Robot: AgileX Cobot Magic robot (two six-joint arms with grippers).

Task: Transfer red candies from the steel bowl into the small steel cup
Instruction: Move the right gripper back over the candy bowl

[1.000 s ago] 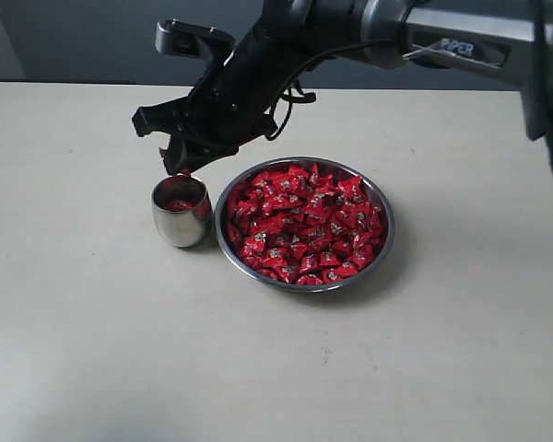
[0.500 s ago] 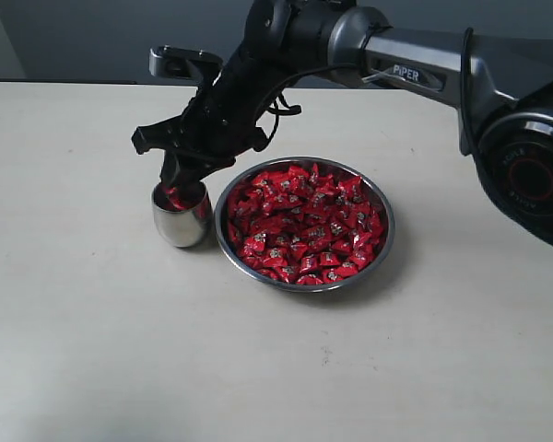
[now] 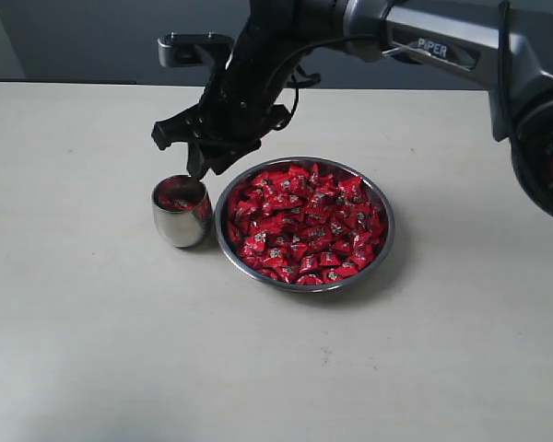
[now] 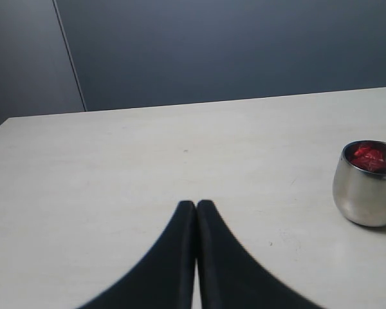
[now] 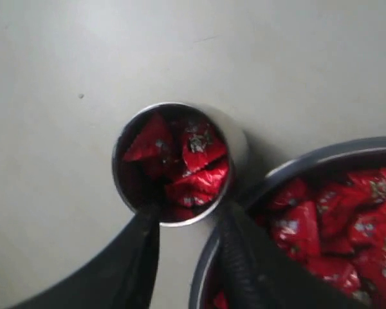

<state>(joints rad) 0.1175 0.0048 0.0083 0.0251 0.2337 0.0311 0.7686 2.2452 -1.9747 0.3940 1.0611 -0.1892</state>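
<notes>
The small steel cup (image 3: pixel 180 214) stands just left of the steel bowl (image 3: pixel 387 221) and holds a few red candies (image 5: pixel 193 161). Many more red candies (image 3: pixel 304 221) fill the bowl. Reaching across from the right, my right gripper (image 3: pixel 201 171) hangs just above the cup's rim on the bowl side. In the right wrist view this gripper (image 5: pixel 188 215) is open with nothing between its fingers, over the gap between the cup (image 5: pixel 174 164) and the bowl (image 5: pixel 296 164). My left gripper (image 4: pixel 196 205) is shut and empty, high over the table, well away from the cup (image 4: pixel 367 187).
The beige table (image 3: pixel 92 350) stretches wide to the left and in front of the cup and bowl. A dark grey wall (image 3: pixel 74 37) runs behind its far edge. The right arm (image 3: pixel 442 41) spans above the table's back right.
The right gripper dipped its tips to the cup's mouth half a second ago, then rose and shifted slightly toward the bowl. Cup and bowl have stayed in place.
</notes>
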